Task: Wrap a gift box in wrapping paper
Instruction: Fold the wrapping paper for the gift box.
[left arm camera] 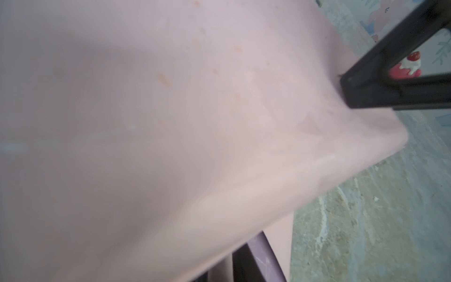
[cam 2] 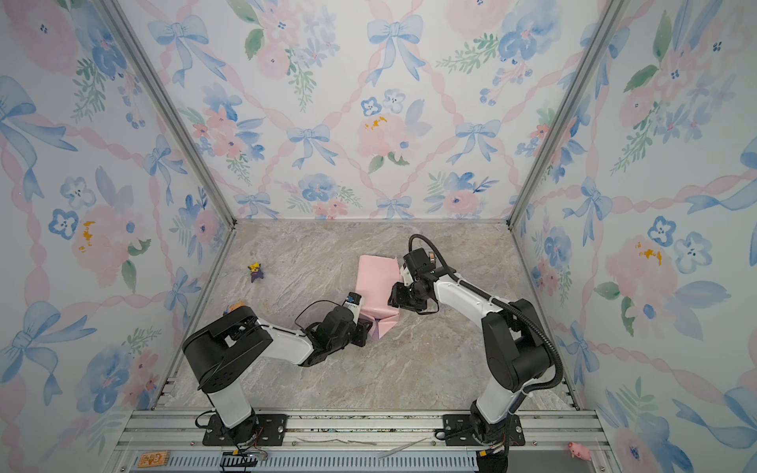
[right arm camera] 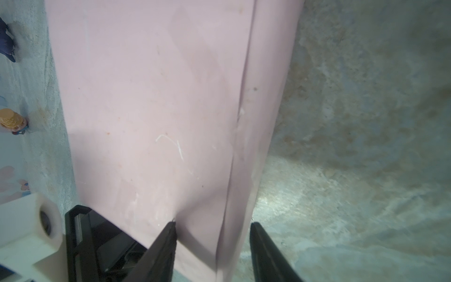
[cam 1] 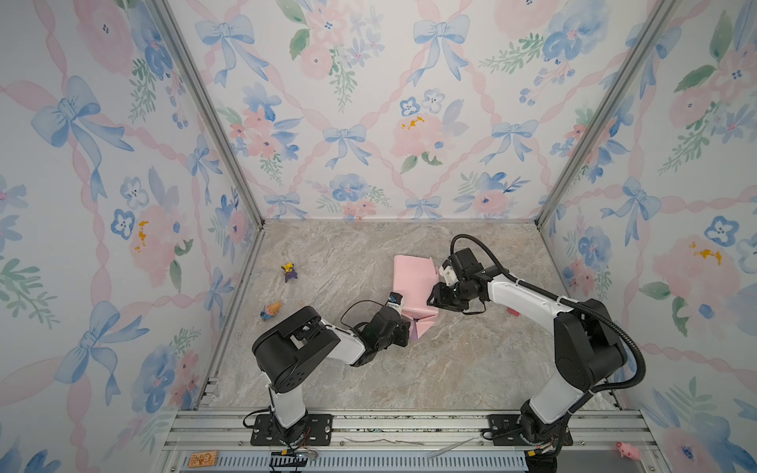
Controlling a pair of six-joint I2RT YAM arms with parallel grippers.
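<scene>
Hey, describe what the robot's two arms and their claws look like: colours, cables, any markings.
The left arm and right arm both have white link shells and bulky black joint housings. A thick black ribbed hose runs along the right arm. A thin black cable loops near the left wrist. The right claw has black tapering fingers, and the left claw is black too. No markings are legible.

Both top views: high behind the arm bases, tilted down and forward; whole table (cam 1: pixel 450 368) and both arms in frame.
Left wrist: almost against the wrapping paper (left arm camera: pixel 170 122), blurred.
Right wrist: close, looking past the right gripper (right arm camera: pixel 213 222) tips along the same sheet ahead of them.
</scene>
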